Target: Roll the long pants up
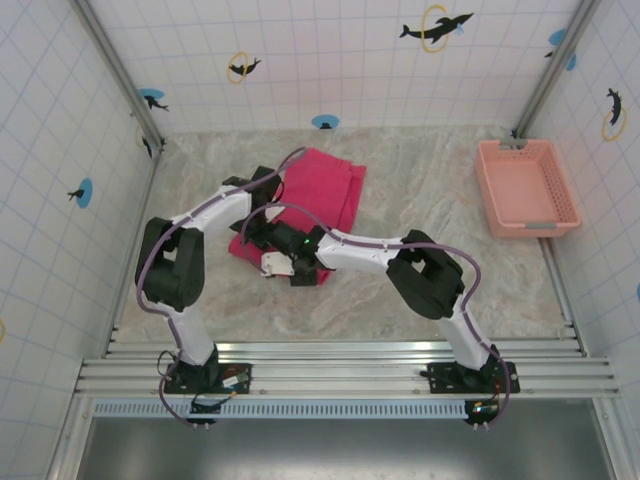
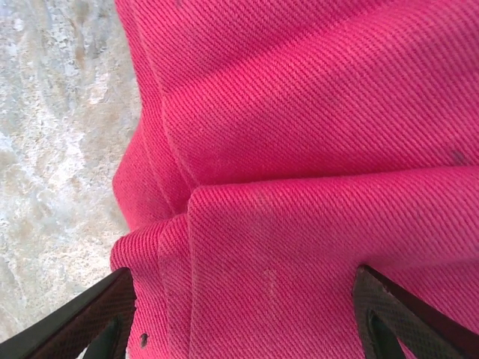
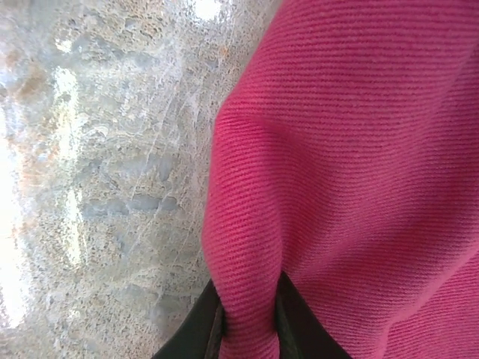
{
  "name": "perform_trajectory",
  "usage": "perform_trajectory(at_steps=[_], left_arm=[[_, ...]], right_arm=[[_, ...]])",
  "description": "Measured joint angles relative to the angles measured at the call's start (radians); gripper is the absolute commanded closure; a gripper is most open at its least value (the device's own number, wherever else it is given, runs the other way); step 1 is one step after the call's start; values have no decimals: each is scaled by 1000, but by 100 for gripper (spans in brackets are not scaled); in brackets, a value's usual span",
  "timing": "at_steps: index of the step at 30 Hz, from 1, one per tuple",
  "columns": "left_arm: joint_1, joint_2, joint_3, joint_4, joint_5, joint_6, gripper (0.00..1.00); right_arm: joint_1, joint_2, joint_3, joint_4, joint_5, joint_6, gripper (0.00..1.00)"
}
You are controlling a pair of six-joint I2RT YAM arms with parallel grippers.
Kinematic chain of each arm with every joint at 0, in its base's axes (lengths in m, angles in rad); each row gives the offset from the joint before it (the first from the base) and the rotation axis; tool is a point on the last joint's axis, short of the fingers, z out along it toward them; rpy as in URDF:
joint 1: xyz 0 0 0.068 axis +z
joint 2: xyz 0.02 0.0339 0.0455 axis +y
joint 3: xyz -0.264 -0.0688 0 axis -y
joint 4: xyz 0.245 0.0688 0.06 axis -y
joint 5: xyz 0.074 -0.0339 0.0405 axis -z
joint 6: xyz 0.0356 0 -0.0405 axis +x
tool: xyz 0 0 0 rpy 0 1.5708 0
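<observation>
The long pants (image 1: 325,185) lie folded in a bright pink-red pile on the marble table, just behind the middle. My left gripper (image 1: 272,184) is at the pile's left edge. In the left wrist view it (image 2: 243,321) is open, its two dark fingers (image 2: 90,318) spread wide with a thick fold of the pants (image 2: 299,149) between and ahead of them. My right gripper (image 1: 250,234) reaches across to the pile's near edge. In the right wrist view it (image 3: 251,321) is shut, pinching a ridge of the pants (image 3: 359,149) between its fingertips.
A pale pink plastic basket (image 1: 525,185) stands at the back right of the table. Bare marble (image 1: 420,300) stretches in front and to the right of the pants. Tiled walls close in the left, back and right sides.
</observation>
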Motion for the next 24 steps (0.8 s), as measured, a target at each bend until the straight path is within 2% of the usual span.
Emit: perform_trajectory(at_steps=[7, 15, 19, 24], left_arm=[[30, -31, 25, -64, 16, -2, 14], [100, -93, 149, -127, 11, 3, 12], [98, -106, 172, -146, 2, 11, 12], [98, -105, 174, -168, 2, 29, 13]], right_arm=[[-41, 0, 65, -179, -214, 26, 96], [-72, 0, 175, -413, -565, 82, 96], [-129, 0, 231, -473, -749, 120, 96], [-250, 1, 216, -463, -897, 183, 95]])
